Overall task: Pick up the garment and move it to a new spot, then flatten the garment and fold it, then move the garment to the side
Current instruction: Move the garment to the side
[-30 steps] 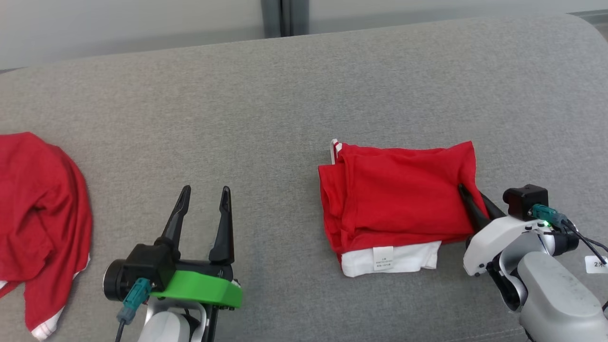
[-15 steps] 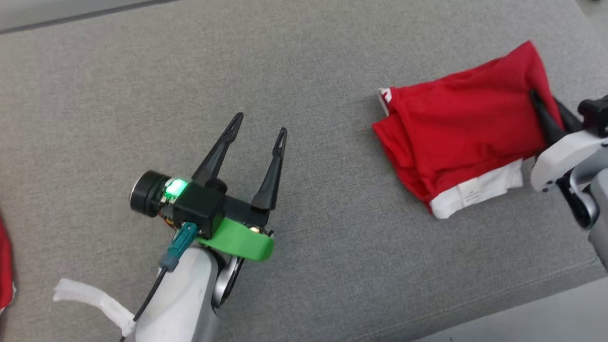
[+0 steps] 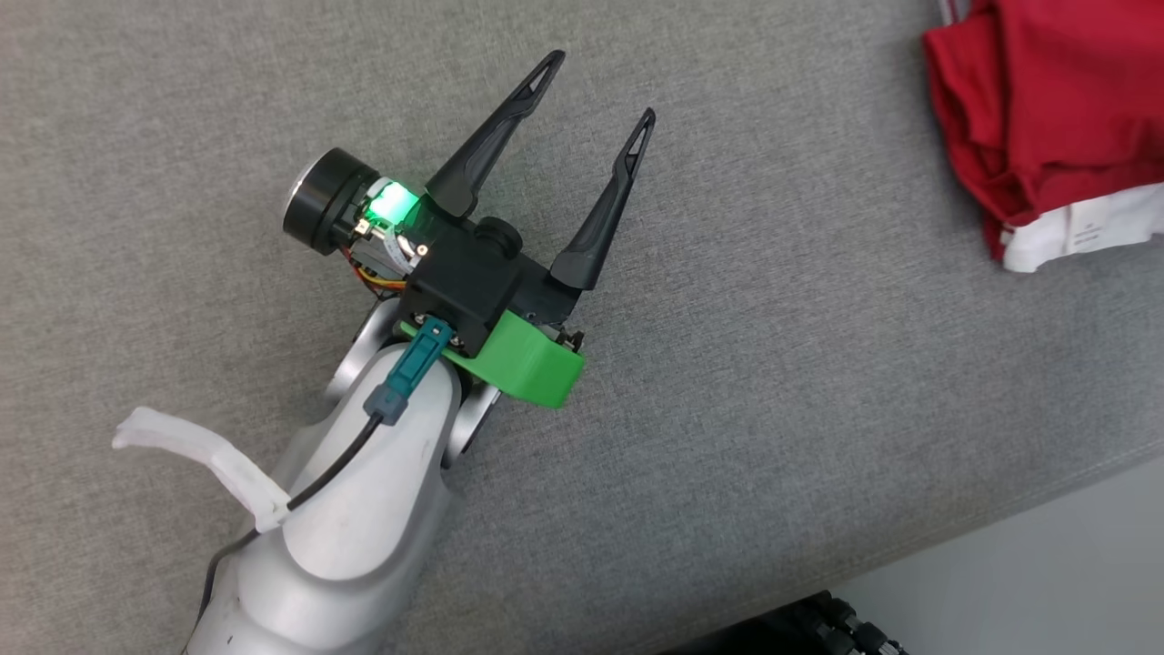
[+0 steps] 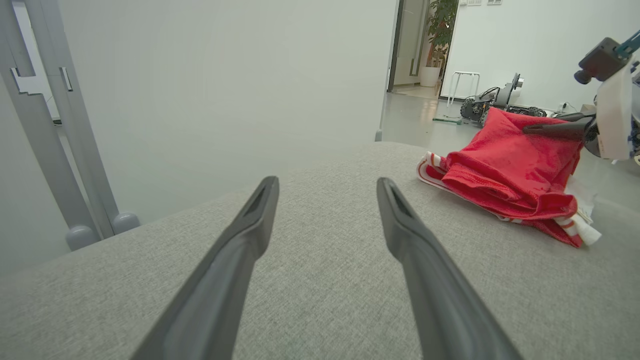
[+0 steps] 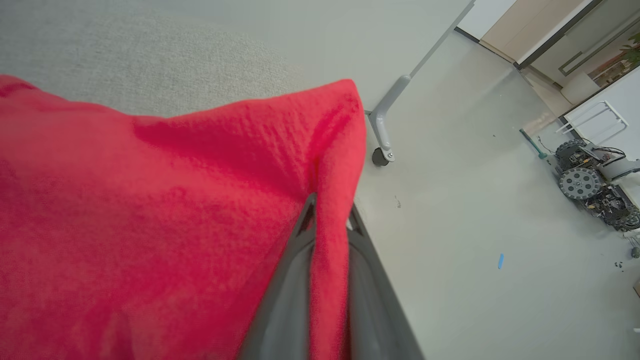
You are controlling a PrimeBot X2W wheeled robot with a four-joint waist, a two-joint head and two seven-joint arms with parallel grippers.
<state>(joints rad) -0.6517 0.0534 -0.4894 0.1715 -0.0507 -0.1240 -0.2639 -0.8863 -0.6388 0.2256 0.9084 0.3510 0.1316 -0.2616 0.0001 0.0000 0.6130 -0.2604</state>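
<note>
The garment (image 3: 1046,118) is a folded red top with a white layer and label showing beneath; it lies on the grey cushion (image 3: 773,346) at the head view's top right. My left gripper (image 3: 600,88) hovers open over bare cushion to the garment's left, holding nothing. In the left wrist view its gripper (image 4: 327,185) points across the cushion, with the garment (image 4: 505,175) ahead on the right. There my right gripper (image 4: 527,129) pinches the garment's raised far corner. The right wrist view shows that gripper (image 5: 330,210) shut on a fold of the red garment (image 5: 150,225).
The cushion's front edge runs diagonally at the head view's lower right, with pale floor (image 3: 1046,564) beyond it. A grey metal frame (image 4: 50,150) stands behind the cushion. A castor leg (image 5: 382,125) and a small wheeled machine (image 5: 585,175) are on the floor.
The head camera has swung down and to the left, so the garment now sits at the picture's top right and the right arm has left it. Left gripper stays open.
</note>
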